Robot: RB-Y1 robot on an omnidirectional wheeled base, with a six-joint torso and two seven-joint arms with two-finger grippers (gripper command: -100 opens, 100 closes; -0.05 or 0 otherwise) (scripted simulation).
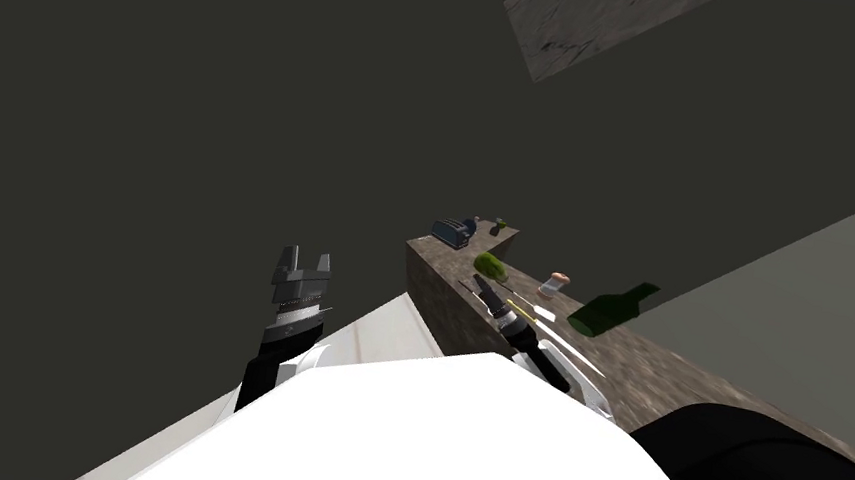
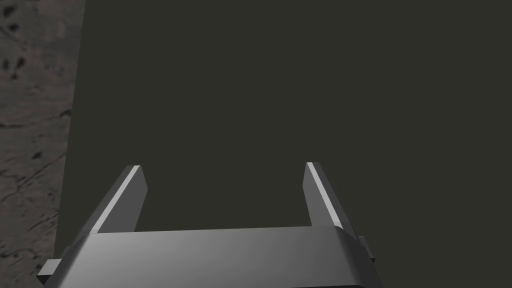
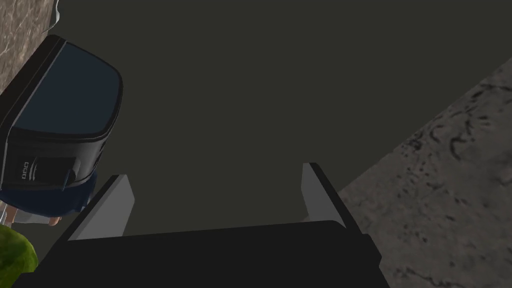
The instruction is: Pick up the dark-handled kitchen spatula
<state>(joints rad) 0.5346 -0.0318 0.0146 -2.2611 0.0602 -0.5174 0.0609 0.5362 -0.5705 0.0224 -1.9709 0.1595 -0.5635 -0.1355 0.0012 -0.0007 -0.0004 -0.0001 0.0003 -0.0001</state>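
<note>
The robot stands at the near end of a stone countertop (image 1: 690, 388) that runs away to the far left. The right gripper (image 3: 215, 172) hangs low over it with its two fingers spread wide and nothing between them. It looks toward a dark blue toaster (image 3: 60, 115), with a green leafy lump (image 3: 15, 255) just beside it. The left gripper (image 2: 222, 167) is lifted in front of the dark wall, well apart from the counter, with its fingers also spread and empty.

The spatula cannot be told with certainty. Most likely it is one of the thin pale utensils (image 1: 571, 355) that lie on the counter just beside the right forearm, between it and a dark green bottle (image 1: 614, 309). A small jar (image 1: 554, 285) stands near them.

It seems the reach is pointed too far along the counter. To do this step well, the right hand should come back nearer and turn downward until the handle lies between the open fingers. It should close across the handle, and keep away from the bottle, which could roll.
</note>
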